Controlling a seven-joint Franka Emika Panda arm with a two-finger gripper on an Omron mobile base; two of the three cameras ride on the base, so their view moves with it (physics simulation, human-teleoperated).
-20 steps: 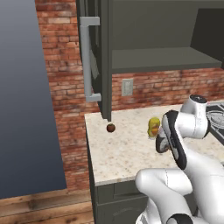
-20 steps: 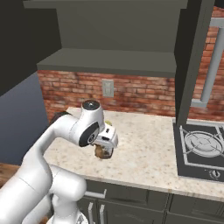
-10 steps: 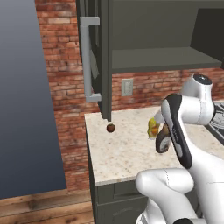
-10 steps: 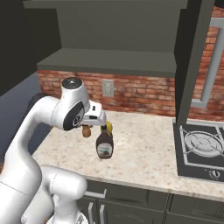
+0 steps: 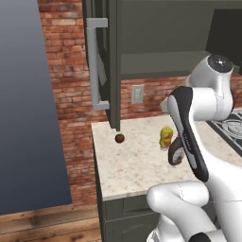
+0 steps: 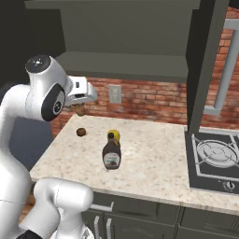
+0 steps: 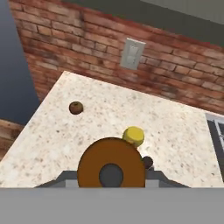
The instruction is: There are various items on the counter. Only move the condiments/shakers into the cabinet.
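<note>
The small brown wooden shaker (image 7: 111,168) is lifted above the counter (image 6: 154,163), seen end-on in the hand view as a round disc with a dark centre. The tall dark bottle (image 6: 111,154) stands upright mid-counter, the yellow squeeze bottle (image 6: 113,136) just behind it. The small brown ball (image 6: 81,132) lies nearer the counter's left end. The cabinet (image 5: 156,42) stands open, its shelf bare.

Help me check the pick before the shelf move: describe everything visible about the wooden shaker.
The wooden shaker is small, brown and round in section; in the hand view its circular orange-brown end faces the camera, with a grey disc at the centre. It looks like turned wood. The claw is shut on it and holds it lifted above the counter, left of the dark bottle and below the cabinet shelf. Nothing else touches it. Its exact tilt cannot be judged.
</note>
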